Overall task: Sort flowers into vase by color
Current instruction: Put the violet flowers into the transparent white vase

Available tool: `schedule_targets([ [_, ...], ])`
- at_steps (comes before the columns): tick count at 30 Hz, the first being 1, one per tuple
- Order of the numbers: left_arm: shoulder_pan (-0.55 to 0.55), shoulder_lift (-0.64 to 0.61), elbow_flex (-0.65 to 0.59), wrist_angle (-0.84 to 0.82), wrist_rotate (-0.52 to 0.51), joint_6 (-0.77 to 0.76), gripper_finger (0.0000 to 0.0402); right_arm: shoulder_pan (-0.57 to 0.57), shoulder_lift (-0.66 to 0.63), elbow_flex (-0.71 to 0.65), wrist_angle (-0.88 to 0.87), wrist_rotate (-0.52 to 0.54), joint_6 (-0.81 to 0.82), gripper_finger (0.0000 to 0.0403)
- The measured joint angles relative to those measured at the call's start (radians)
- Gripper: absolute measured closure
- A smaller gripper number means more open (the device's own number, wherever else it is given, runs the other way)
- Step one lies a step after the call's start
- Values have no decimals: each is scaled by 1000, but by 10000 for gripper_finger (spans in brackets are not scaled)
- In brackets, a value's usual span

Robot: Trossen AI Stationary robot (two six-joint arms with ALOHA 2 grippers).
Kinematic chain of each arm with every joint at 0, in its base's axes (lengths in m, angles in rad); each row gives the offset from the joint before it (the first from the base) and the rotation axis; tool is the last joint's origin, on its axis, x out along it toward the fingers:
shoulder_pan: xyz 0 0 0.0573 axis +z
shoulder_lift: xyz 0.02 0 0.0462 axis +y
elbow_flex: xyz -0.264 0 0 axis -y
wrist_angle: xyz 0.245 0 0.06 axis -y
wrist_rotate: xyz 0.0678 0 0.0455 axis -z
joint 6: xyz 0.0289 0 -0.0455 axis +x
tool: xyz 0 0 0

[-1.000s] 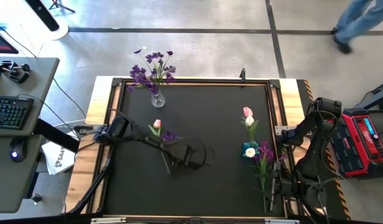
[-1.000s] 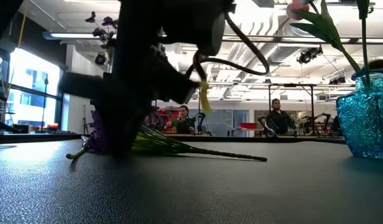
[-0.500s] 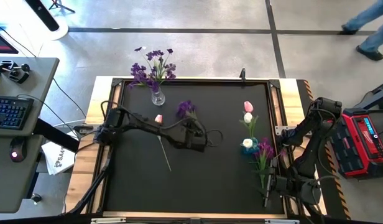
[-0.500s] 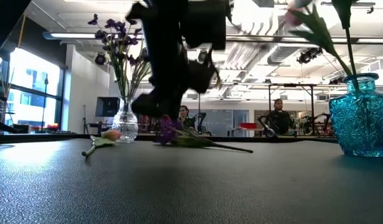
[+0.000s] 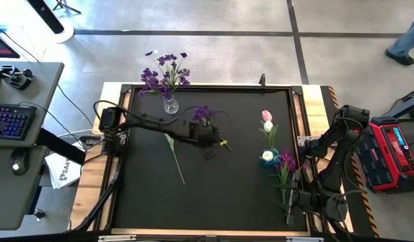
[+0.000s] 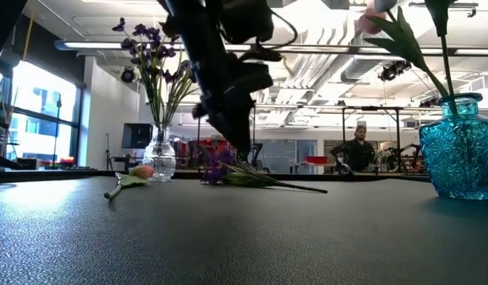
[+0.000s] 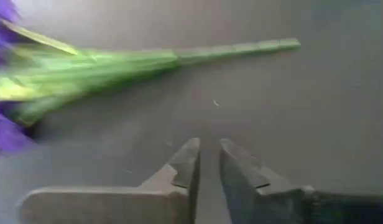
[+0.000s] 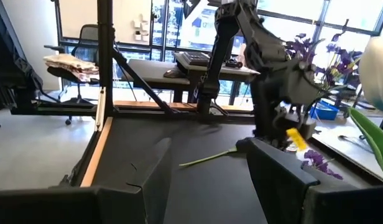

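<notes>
Purple blossoms [image 5: 201, 114] lie on the black table [image 5: 227, 195] just beside the left gripper [image 5: 208, 149], their own stem hidden beneath the arm in the high view; the left wrist view shows that green stem [image 7: 179, 57] crossing ahead of the empty, nearly closed fingers [image 7: 188, 163]. A separate stem [image 5: 173, 156] runs diagonally nearby. The left arm reaches in low from the table's left edge. The right gripper [image 5: 294, 202] waits near the blue vase [image 5: 269, 160], fingers parted, empty.
</notes>
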Motion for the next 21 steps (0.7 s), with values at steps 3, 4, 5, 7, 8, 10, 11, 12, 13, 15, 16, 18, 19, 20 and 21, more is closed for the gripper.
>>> schedule_targets([
  [3,-1,6,-11,64,21,-40,305,0,0,0,0,-1,-37,210],
  [4,-1,6,-10,78,26,-50,288,0,0,0,0,0,-52,210],
  [5,1,5,-11,89,31,-55,270,0,0,0,0,-1,-65,210],
  [7,15,5,-11,135,54,-69,232,1,0,0,-1,-7,-87,210],
  [8,25,6,-11,154,60,-85,213,2,0,0,-1,-10,-95,210],
  [10,51,5,-11,184,71,-135,179,2,0,0,-1,-32,-109,210],
  [11,63,8,-10,195,69,-166,166,2,0,0,-2,-43,-111,210],
  [12,74,15,-10,205,68,-191,156,2,0,0,-3,-55,-111,210],
  [13,84,21,-10,217,68,-207,150,2,0,0,-7,-63,-111,210],
  [15,97,40,-10,258,67,-196,145,2,0,0,-22,-78,-109,210],
  [16,97,48,-10,292,69,-176,145,2,0,0,-29,-81,-107,210],
  [18,88,71,11,335,98,-134,148,2,0,0,-35,-83,-105,210],
  [19,80,86,31,346,117,-112,150,1,0,0,-35,-83,-104,210],
  [20,72,103,52,353,129,-89,153,1,0,0,-36,-83,-104,210],
  [21,63,123,75,353,131,-64,155,1,0,0,-36,-83,-104,210],
])
